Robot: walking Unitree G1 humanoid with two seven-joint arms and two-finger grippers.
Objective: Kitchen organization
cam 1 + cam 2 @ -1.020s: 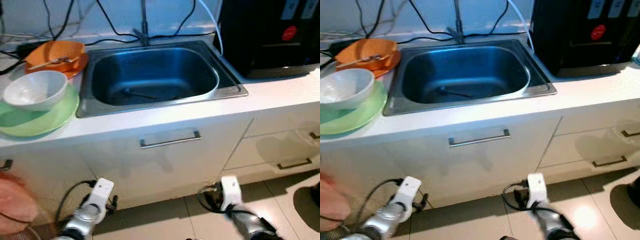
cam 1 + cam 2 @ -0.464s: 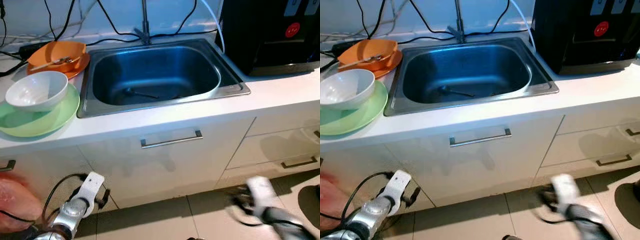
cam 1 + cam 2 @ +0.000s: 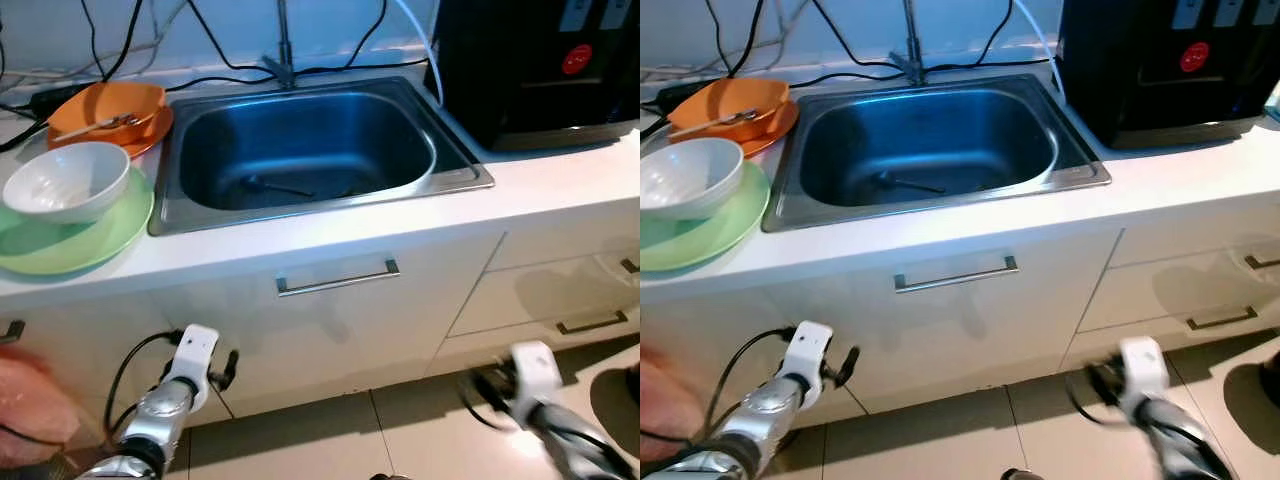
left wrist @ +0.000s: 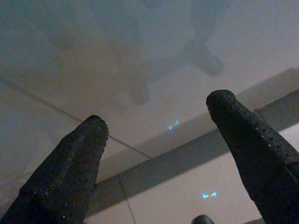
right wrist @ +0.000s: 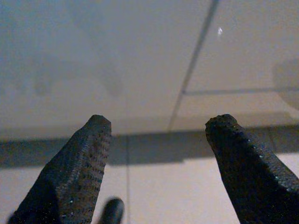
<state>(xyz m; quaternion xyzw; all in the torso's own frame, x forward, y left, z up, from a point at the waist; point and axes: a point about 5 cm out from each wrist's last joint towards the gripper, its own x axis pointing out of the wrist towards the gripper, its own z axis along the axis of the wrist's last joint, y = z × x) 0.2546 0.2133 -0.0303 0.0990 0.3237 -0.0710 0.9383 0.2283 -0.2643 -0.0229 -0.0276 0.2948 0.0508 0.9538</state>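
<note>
Both claws hang spread and empty: left claw [image 4: 154, 154], right claw [image 5: 156, 158]. White bowl [image 3: 66, 180] rests on green plate [image 3: 75, 235] near the surface edge; a careless reach could tip it.

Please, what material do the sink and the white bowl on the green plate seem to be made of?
The rectangular silver sink looks like brushed stainless steel: grey metallic sheen with soft reflections. The round white bowl seems glazed ceramic, perhaps melamine: smooth, glossy, opaque. It sits on a flat pale green plate.
</note>
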